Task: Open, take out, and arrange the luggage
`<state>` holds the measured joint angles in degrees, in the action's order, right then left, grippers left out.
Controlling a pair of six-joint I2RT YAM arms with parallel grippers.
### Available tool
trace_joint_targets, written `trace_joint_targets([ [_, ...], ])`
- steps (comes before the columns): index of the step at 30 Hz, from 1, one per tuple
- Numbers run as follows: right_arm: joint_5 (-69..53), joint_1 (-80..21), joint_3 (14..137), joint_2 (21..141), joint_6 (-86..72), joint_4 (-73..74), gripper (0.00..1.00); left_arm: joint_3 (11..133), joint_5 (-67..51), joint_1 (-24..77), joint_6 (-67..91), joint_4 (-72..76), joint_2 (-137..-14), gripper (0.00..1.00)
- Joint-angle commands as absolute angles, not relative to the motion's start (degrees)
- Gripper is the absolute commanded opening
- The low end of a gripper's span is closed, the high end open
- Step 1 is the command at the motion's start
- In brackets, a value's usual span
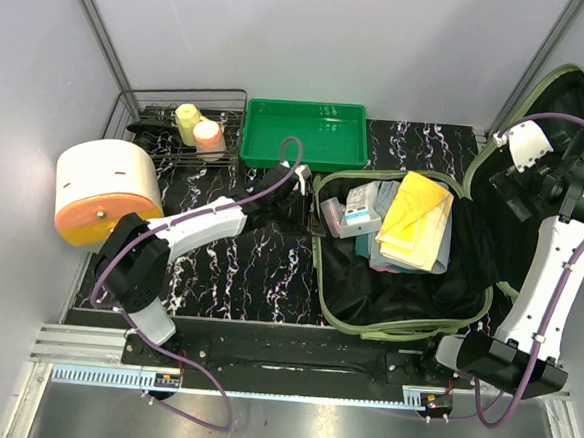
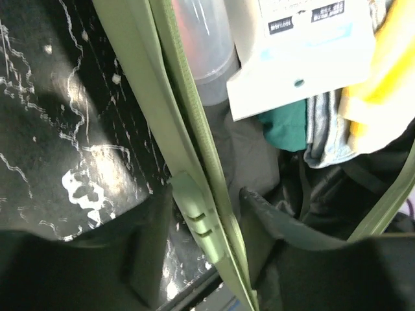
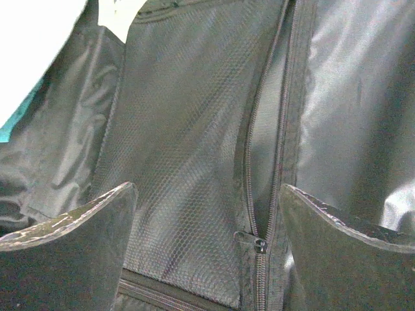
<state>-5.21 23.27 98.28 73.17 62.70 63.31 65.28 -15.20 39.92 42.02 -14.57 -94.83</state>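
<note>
Fingers (image 2: 139, 265) of the left gripper (image 2: 206, 197) sit slightly parted, one either side of the luggage's zip rim, small gaps showing, not pinching it. Right gripper (image 3: 207, 194) has its fingers spread wide, facing black mesh lining and a zip inside the lid.

Surface: black marbled tabletop (image 1: 259, 267) with white veins, glossy. Pale grey wall panels on three sides, metal rails along the near edge.

Pale olive-green hard-shell luggage (image 1: 396, 332) lies open on the right half of the tabletop, base flat near the near edge, lid propped up at the right wall. Orange-and-white round drum (image 1: 108, 194) at the left edge. Bright green shallow plastic tray (image 1: 303, 135) at the far edge. Black wire rack (image 1: 144, 108) in the far left corner, holding a pale yellow cup (image 1: 188, 122) and a pink cup (image 1: 209, 138).

Inside the base: yellow folded cloth (image 1: 418, 213) on grey and teal folded clothes (image 1: 385, 251), white-and-blue carded pack (image 1: 361, 212) beside it.

Lid is cut off by the right frame edge. Pack print too small to read. Left gripper hard to pick out from above.

Lining is creased black fabric; the rim is smooth and rounded.
</note>
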Motion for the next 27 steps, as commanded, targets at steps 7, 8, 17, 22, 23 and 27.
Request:
trace_joint_targets([
  [7, -23.5, 23.4, 103.6, 71.9, 56.3, 68.9, 1.00, 70.9, -14.2, 38.0, 23.8, -22.5, -83.7, 0.99],
  [8, -26.1, 23.4, 103.5, 71.9, 56.7, 69.7, 1.00, 71.6, -14.1, 37.4, 22.3, -23.0, -82.6, 0.99],
  [17, -41.5, 23.3, 104.6, 73.3, 53.4, 72.9, 1.00, 78.8, -27.9, 19.0, 9.8, -34.4, -79.3, 0.99],
  [22, -49.5, 22.9, 102.5, 72.7, 54.0, 73.4, 1.00, 81.4, -31.9, 8.7, 0.4, -43.8, -74.5, 0.99],
  [23, -51.7, 22.9, 101.7, 72.3, 50.7, 71.0, 1.00, 81.6, -31.8, 6.9, -1.3, -45.2, -73.4, 0.99],
  [27, -50.2, 16.0, 97.9, 71.7, 45.2, 66.4, 1.00, 81.6, -31.9, -2.1, -11.6, -56.6, -68.2, 0.99],
])
